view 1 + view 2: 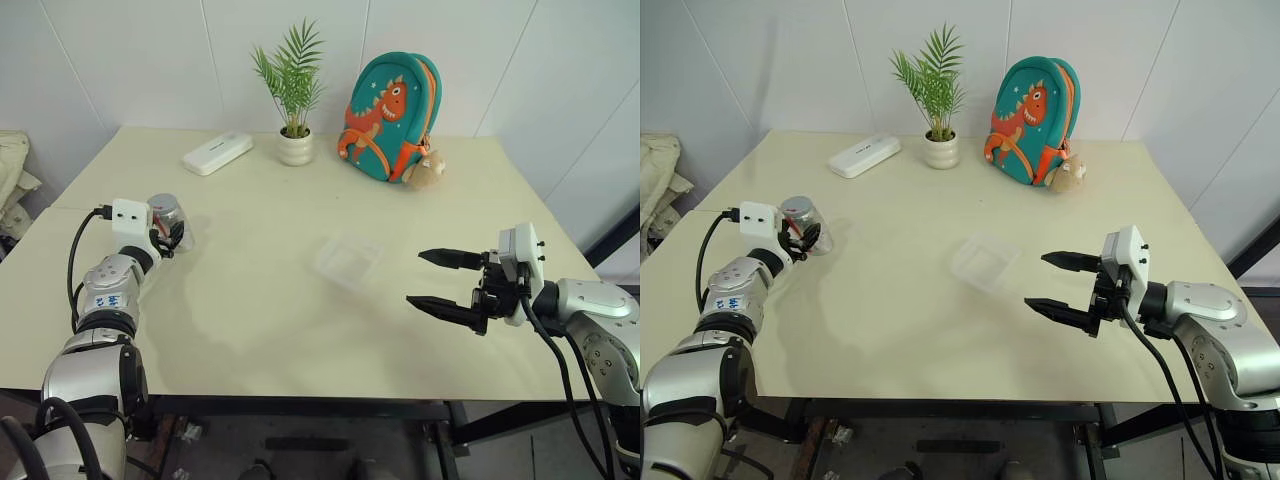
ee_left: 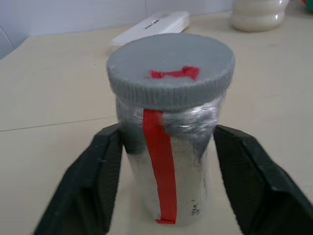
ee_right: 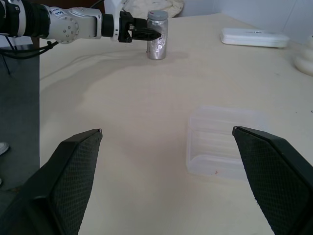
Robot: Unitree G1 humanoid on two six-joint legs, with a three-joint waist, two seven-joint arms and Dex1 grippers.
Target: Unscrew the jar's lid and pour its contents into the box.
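The silvery jar [image 2: 183, 166] with a red strip down its side stands upright near the table's left edge, also seen as the jar [image 1: 167, 222]. Its grey lid [image 2: 171, 68], marked red, sits on top. My left gripper [image 1: 174, 237] reaches in level and is shut on the jar, one finger [image 2: 93, 176] pressed against each side just under the lid. The contents are hidden inside. The clear box [image 1: 348, 260] lies at mid-table, empty. My right gripper [image 1: 414, 278] hovers open to the right of the box, nothing between its fingers [image 3: 73, 171].
At the back of the table stand a flat white case [image 1: 217, 153], a potted plant [image 1: 296, 147], a teal dinosaur backpack [image 1: 390, 118] and a small plush toy [image 1: 428, 172]. Bare tabletop [image 1: 260, 300] lies between the jar and the box.
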